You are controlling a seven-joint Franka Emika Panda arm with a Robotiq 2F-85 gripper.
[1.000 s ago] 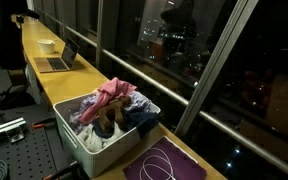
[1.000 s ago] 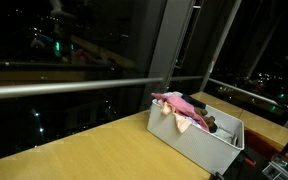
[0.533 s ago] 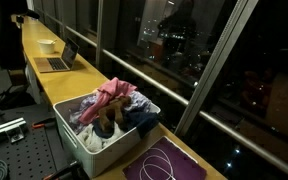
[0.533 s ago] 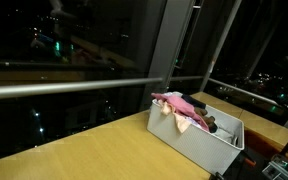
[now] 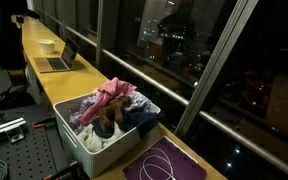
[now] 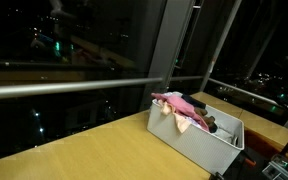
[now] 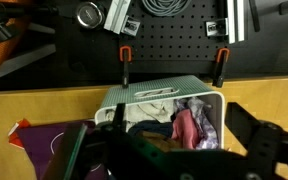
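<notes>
A white bin full of mixed clothes stands on the yellow wooden counter; it also shows in the other exterior view. A pink garment lies on top of the pile and hangs over the rim. In the wrist view my gripper is above the bin, its two dark fingers spread wide apart and empty. The pink garment lies between them, below. The gripper shows in only one exterior view, at the left edge.
A purple mat with a white cable lies next to the bin, also in the wrist view. A laptop and a bowl sit farther along the counter. Dark windows run behind. A black perforated board borders the counter.
</notes>
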